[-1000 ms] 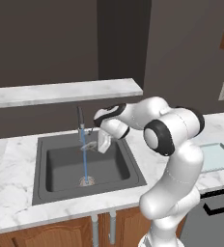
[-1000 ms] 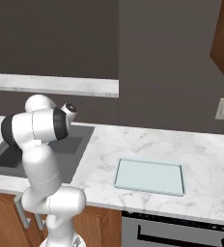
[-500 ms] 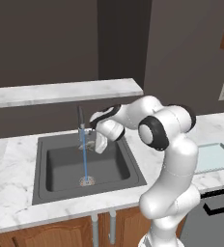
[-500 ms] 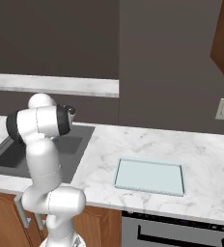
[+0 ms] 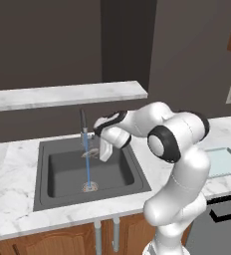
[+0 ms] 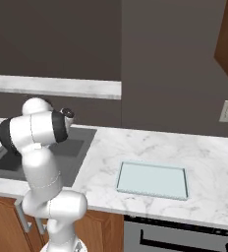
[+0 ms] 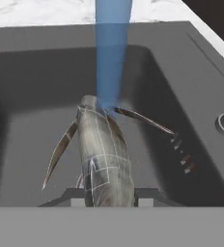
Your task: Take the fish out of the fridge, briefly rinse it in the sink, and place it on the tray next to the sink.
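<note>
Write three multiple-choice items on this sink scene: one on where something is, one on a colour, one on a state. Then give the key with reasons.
1. Where is the fish?
A. flat on the tray
B. held above the sink basin, under the water stream
C. on the upper marble shelf

2. What colour is the tray?
A. pale blue-green
B. bright red
C. black

3. What state is the faucet in?
A. off and dry
B. broken off the counter
C. running

Key:
1 B: the hand view shows the fish between the jaws of the gripper, over the sink, its far end meeting the blue water stream.
2 A: the right base view shows a pale blue-green tray on the marble counter, nothing on it.
3 C: the left base view shows a blue stream falling from the faucet to the drain.
</note>
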Motion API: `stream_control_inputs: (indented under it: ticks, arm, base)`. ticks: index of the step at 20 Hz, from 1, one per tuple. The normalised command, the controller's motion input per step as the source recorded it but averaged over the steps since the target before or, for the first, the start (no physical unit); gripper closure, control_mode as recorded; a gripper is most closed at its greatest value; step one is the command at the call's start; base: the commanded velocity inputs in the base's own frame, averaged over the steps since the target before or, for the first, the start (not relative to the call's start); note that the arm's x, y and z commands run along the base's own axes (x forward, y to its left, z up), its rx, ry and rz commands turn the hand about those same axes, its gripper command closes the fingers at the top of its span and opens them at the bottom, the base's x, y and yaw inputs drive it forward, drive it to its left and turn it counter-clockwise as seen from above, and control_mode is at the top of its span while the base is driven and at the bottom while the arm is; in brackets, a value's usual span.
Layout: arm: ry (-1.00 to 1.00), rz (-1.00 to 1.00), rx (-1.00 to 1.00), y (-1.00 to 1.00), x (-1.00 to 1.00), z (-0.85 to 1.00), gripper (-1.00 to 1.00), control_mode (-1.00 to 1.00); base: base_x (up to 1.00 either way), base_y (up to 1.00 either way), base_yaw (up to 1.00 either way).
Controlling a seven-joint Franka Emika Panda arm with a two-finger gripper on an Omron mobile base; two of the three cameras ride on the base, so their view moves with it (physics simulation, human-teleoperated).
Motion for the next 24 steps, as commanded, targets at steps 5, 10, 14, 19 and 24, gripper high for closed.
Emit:
stream_control_inputs:
  ticks: [5,10,14,19,24]
  arm:
    - [-0.12,-0.03,0.09,-0.16,-1.0,0.52,1.0,-1.0]
    - [-0.18,-0.17,0.08,-0.44,-1.0,1.0,1.0,-1.0]
    - [-0.06,-0.27,0.02,-0.54,-1.0,1.0,1.0,-1.0]
    - [0.03,-0.42,0.0,-0.87,-0.89,1.0,1.0,-1.0]
    - [0.18,-0.53,0.02,-0.98,-0.57,0.93,1.0,-1.0]
  base:
    - [0.0,0.0,0.0]
    - [0.0,0.0,0.0]
    - [0.0,0.0,0.0]
    - [0.0,0.0,0.0]
    - [0.0,0.0,0.0]
